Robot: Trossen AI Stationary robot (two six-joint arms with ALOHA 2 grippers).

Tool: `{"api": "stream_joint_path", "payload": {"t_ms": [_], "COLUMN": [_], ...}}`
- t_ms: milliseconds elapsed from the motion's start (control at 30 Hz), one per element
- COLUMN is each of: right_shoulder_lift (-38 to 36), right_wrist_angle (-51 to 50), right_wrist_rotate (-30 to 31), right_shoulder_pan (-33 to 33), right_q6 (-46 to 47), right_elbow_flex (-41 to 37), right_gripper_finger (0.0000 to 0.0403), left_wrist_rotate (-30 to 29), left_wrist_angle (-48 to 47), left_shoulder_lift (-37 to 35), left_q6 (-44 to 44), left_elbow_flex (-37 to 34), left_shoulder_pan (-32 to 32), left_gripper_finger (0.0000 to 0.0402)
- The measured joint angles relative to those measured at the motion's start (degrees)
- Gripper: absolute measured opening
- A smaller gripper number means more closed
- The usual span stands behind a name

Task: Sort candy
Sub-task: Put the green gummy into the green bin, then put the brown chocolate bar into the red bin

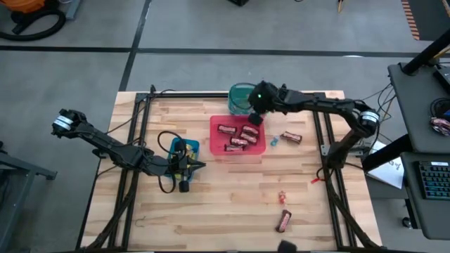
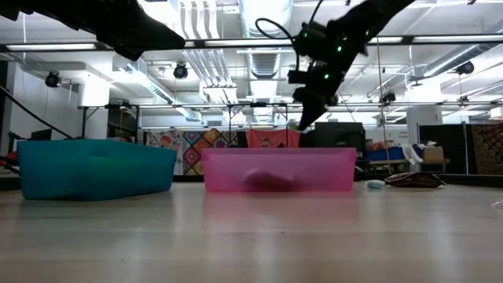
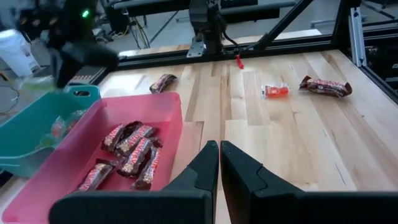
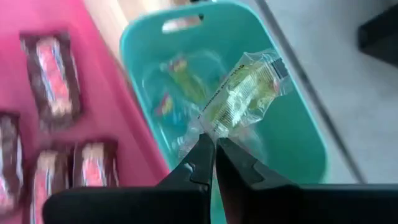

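My right gripper [image 4: 215, 151] is shut on a small candy in a clear, green-yellow wrapper [image 4: 245, 93], held above the teal bin [image 1: 241, 98], which has a few small wrapped pieces on its floor. In the low view this gripper [image 2: 302, 122] hangs well above the bins. Several brown-red bars [image 1: 238, 135] lie in the pink bin [image 1: 218, 151]. My left gripper [image 1: 199, 166] is shut and holds nothing. It hovers beside the small blue bin [image 1: 179, 147], left of the pink bin, and its own view shows the closed fingers [image 3: 219, 155]. My right gripper pinches the near end of the wrapper [image 4: 208, 127] between its two fingertips. The fingers slant downward. The candy sticks out beyond the fingertips, lifted clear, over the open teal bin.
Loose candy lies on the wooden table to the right of the pink bin: a brown bar [image 1: 292, 138], a tiny blue piece [image 1: 273, 141], a small red piece [image 1: 282, 197] and another bar [image 1: 284, 221] near the front edge. Black frame rails run along the table's sides.
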Motion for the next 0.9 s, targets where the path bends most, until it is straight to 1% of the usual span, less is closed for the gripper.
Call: {"api": "stream_joint_path", "payload": {"t_ms": [100,167,300,533,633,900], "right_shoulder_lift": [2.8,4.9,8.5,10.7,10.6,10.6], "right_wrist_angle": [6.6,11.6,16.4,18.3,18.4,18.3], "right_wrist_rotate": [-7.1,-9.4,-9.3,-9.3,-9.3,-9.3], "right_shoulder_pan": [-2.6,-3.3,-3.9,-4.0,-4.0,-4.0], "right_q6": [1.2,2.8,5.4,6.9,7.4,9.2], "right_elbow_flex": [0.0,0.0,1.3,2.8,2.8,2.8], "right_gripper_finger": [0.0009,0.0009,0.0009,0.0016,0.0036,0.0102], "left_wrist_rotate": [0.0,0.0,-0.1,-0.1,-0.1,-0.1], "left_wrist_angle": [0.8,1.1,1.1,1.1,1.1,1.1], "left_shoulder_lift": [0.0,0.0,0.0,0.0,0.0,0.0], "left_q6": [1.3,1.9,2.3,2.3,2.3,2.3], "left_elbow_flex": [0.0,0.0,0.0,0.0,0.0,0.0], "left_shoulder_pan": [0.0,0.0,0.0,0.0,0.0,0.0], "left_gripper_finger": [0.0001,0.0001,0.0001,0.0001,0.0001,0.0001]}}
